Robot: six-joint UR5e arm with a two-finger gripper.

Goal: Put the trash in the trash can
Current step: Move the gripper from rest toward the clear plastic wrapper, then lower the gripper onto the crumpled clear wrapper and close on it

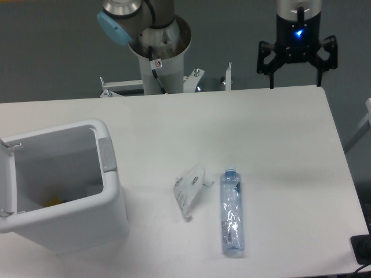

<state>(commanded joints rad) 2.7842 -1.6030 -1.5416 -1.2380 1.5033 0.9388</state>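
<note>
White table (pixel 278 145) holds wrapper (pixel 190 188), bottle (pixel 232 213), edge-cropped bin (pixel 64 191); gripper (pixel 297 72) spread, empty.

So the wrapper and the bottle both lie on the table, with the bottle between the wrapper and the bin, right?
Not quite. In the camera view the wrapper lies between the bottle and the bin; the bottle is farthest from the bin. Both do lie on the table.
</note>
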